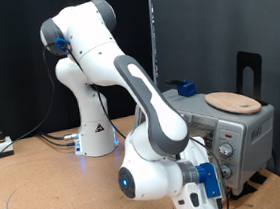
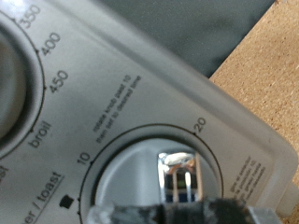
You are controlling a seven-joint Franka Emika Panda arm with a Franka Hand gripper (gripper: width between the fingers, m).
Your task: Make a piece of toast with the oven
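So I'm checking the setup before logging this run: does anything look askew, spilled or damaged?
Nothing stands out. The oven sits square on the table, a round wooden board lies flat on its top, and the gripper is at the timer knob. No spill or damage shows.

A brown, particle-board-like table (image 1: 38, 186) carries everything. The white robot base (image 1: 95, 134) stands on it near the middle of the exterior view. The silver-grey oven (image 1: 238, 129) sits on it at the exterior view's right. Dark cables (image 1: 43, 138) trail across it toward a small white object (image 1: 1, 145) at the left edge. A thin curved line (image 1: 25, 202) marks its surface at lower left.
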